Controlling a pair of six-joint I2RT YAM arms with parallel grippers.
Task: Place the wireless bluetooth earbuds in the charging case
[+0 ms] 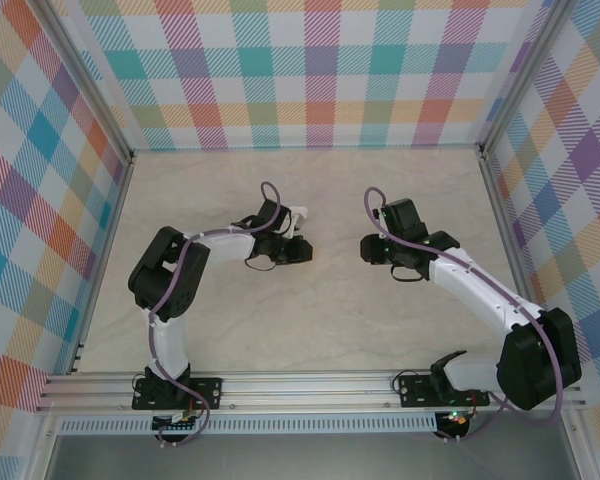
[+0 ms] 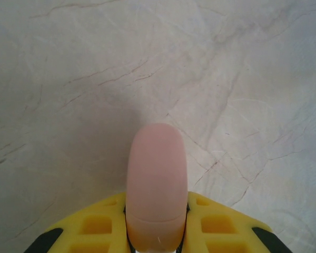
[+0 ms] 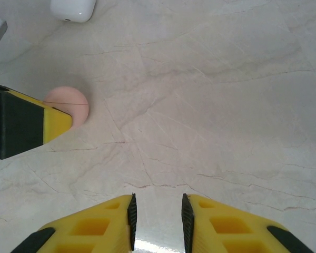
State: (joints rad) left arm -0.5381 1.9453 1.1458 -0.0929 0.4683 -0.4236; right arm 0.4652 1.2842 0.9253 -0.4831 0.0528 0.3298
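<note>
left pincer (image 2: 158, 203): pinching a pink piece (image 2: 157, 163) between its yellow fingers (image 2: 95, 226); the rounded end of the pink piece juts forward past the tips.
pink piece, right wrist view: a round pink face (image 3: 69, 103), partly covered by the tip of one left finger (image 3: 52, 120).
charging case (image 3: 72, 8): white and glossy, lying on the desk (image 3: 226, 105) beyond the pink piece and slightly to its right, apart from it; cut off by the picture's edge, so i cannot tell how the lid stands.
right pincer (image 3: 158, 205): spread a little with nothing in it, bare desk showing in the gap; right of the pink piece, well apart.
</note>
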